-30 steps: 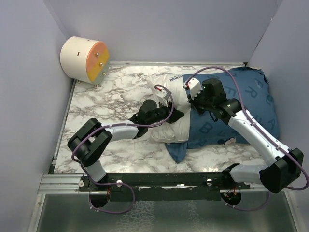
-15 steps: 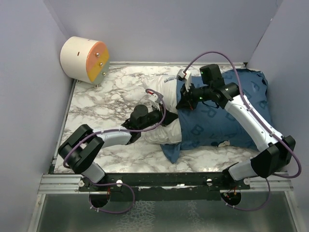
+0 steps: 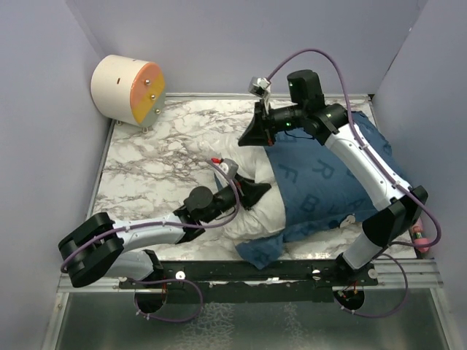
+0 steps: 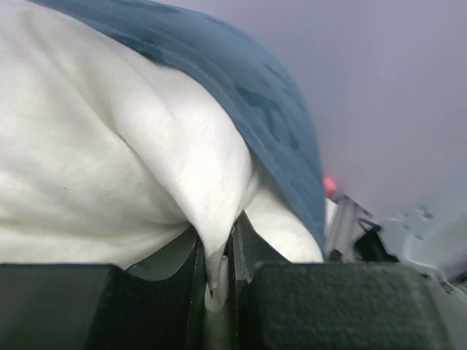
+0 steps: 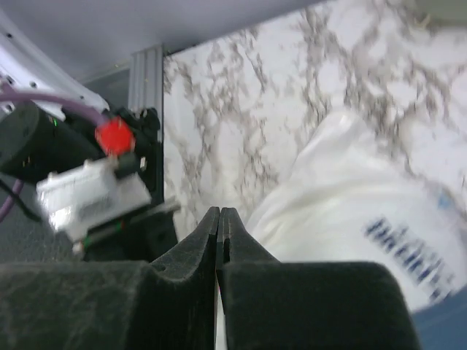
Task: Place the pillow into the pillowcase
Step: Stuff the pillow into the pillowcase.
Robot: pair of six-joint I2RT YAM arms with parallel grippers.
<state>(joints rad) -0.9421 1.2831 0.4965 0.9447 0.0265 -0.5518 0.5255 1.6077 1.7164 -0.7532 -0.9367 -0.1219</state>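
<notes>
The left tool (image 4: 219,270) pinches a fold of the pillow (image 3: 252,211); the right tool (image 5: 220,240), shut tight, seems to hold nothing. On the table (image 3: 153,168), the pillow looks mostly covered, its left end still bare.

Looks down from above and behind on the whole table (image 3: 146,157), while wrist views press close, sharing the pillow (image 4: 109,160).

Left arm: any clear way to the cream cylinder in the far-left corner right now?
Probably not yet. The marble between is bare, but the left hand is shut on a fold of the pillow. The cylinder sits well beyond it; the arm would need to let go first, and reach looks uncertain.
</notes>
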